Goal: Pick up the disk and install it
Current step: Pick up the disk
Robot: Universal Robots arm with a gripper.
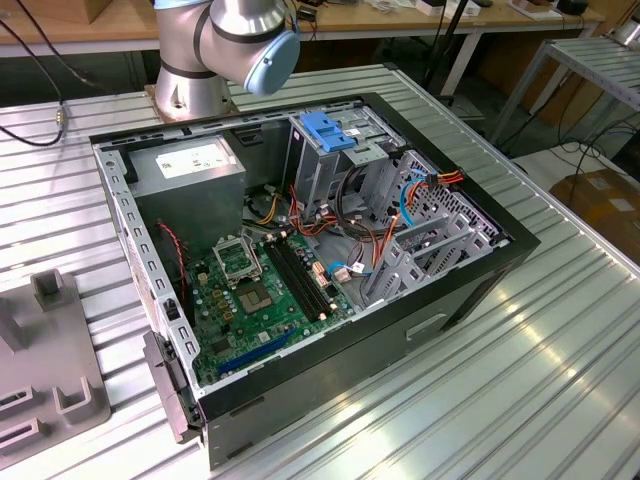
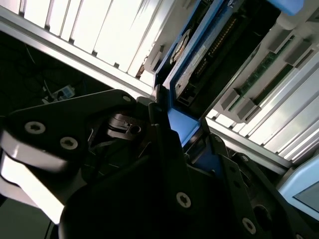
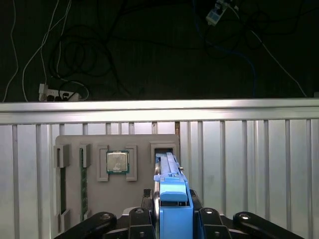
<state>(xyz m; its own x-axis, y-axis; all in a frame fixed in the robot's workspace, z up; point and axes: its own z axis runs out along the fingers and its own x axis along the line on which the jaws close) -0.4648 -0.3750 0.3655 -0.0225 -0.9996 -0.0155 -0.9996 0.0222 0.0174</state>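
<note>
Gripper [image 3: 172, 206] jaws are pinching the disk [image 3: 169, 179], 1 black finger [image 3: 148, 200] on each side of its blue carrier frame. The disk sits edge-on between them in the first wrist view. In the second wrist view the gripper [image 2: 175, 133] linkage is up close, and the disk [image 2: 199, 59] runs away from it, showing the blue edge and the connector side.

Just past the disk is the grey holder tray [image 3: 139, 142]. The disk's far end lines up with 1 open slot there; cannot tell whether it is seated in the slot or clear of it. A CPU chip [image 3: 117, 162] sits in the tray's square pocket, and 2 memory sticks [image 3: 83, 184] stand in the narrow slots beside it. The tray rests on the slatted aluminium table [image 3: 249, 169]. Beyond the table edge, cables [image 3: 75, 50] lie on a dark floor.

In the exterior view the open computer case [image 1: 470, 290] lies on its side on the same table, with the motherboard [image 1: 255, 300] exposed. The metal drive cage [image 1: 420, 250] is on the exterior view's right, and the blue latch piece [image 1: 328, 130] sits further back. The arm [image 1: 235, 40] base stands behind the case.
</note>
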